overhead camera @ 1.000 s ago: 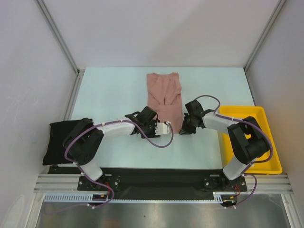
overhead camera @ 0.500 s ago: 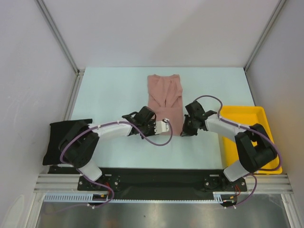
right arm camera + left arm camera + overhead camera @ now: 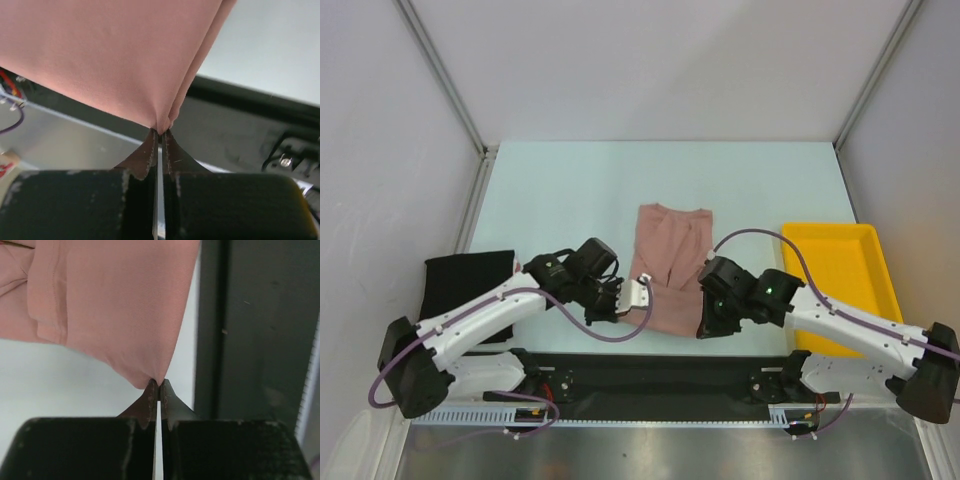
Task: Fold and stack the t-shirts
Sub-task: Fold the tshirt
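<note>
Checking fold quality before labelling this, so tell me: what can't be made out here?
- Pink t-shirt: near hem, top view, hidden under both jaws; the wrist views cut it off at the top edge.
- Black t-shirt: near part, top view, covered by the left arm; folded or not, unclear.
- Yellow tray: near edge, top view, hidden by the right arm.

Top external: high, behind arm bases, looking down on whole table (image 3: pixel 560 190). Wrist cams: very close, sighting along left gripper (image 3: pixel 159 385), right gripper (image 3: pixel 160 134). All three share pink t-shirt (image 3: pixel 670 260) near hem.
</note>
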Controlling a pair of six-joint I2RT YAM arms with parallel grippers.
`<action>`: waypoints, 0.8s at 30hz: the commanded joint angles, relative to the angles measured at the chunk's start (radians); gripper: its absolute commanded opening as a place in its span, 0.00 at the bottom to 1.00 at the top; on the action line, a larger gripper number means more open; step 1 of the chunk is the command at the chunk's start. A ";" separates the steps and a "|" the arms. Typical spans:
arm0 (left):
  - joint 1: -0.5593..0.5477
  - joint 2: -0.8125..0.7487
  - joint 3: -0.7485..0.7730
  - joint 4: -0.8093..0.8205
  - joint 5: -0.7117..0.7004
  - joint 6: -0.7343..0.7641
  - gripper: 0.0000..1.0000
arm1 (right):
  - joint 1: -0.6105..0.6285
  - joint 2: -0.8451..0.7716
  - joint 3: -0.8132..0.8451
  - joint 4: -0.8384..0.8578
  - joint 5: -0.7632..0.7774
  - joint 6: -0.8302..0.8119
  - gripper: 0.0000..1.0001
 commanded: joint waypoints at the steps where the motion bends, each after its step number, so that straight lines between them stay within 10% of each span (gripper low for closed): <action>1: 0.000 -0.054 0.039 -0.257 0.123 0.022 0.00 | 0.058 -0.037 0.104 -0.222 0.023 0.129 0.00; 24: 0.347 0.592 0.693 0.013 0.023 -0.076 0.00 | -0.652 0.484 0.480 0.094 -0.122 -0.408 0.00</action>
